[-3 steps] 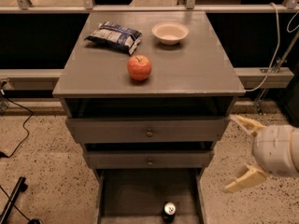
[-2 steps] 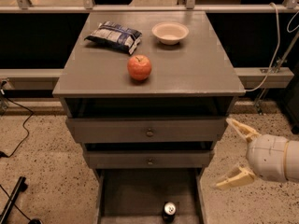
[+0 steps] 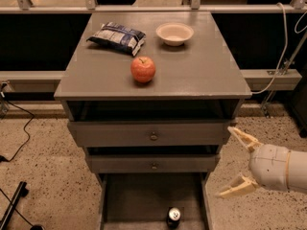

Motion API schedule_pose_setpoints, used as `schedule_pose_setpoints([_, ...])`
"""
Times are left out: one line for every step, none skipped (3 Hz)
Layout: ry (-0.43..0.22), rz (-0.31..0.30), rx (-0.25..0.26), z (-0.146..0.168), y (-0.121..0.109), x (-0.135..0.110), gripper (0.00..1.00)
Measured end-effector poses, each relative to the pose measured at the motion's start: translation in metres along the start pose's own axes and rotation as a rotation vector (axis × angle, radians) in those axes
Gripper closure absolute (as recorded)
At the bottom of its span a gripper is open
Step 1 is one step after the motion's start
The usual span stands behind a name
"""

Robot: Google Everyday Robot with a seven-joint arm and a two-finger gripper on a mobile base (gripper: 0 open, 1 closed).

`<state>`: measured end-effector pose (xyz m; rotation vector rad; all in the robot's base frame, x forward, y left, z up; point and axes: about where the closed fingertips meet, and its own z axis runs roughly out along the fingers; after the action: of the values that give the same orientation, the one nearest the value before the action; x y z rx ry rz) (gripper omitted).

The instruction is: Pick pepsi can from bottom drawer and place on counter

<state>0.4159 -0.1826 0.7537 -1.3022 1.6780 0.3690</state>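
Chip bag (image 3: 116, 36): I'm seeing it lying at the back left of the counter (image 3: 201, 75), not part of my job.
Apple (image 3: 143, 69): it's sitting upright near the counter's middle, in front of the bag.
Bottom drawer (image 3: 139, 195): it's standing pulled out below the two knobbed drawers, its dark floor showing.
Pepsi can (image 3: 173, 216): it's standing upright on the drawer floor near the bottom edge of my view, nothing touching it.
Bowl (image 3: 174, 33): it's resting at the back of the counter, right of the bag.
Gripper (image 3: 225, 161): it's hovering off the cabinet's right side, level with the lower drawers, fingers spread wide and holding nothing.
Change: over the last second I'm watching it slide leftward and a touch lower.
Meaning: I'm judging this as the approach; the grasp isn't yet made, and it's needing to come further in and down to the can.
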Motion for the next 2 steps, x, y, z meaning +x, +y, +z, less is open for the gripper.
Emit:
schedule_pose_setpoints([-0.011, 0.017, -0.003, 0.011, 0.006, 0.022, 0.00])
schedule_pose_setpoints([-0.049, 0.019, -0.026, 0.033, 0.023, 0.069, 0.00])
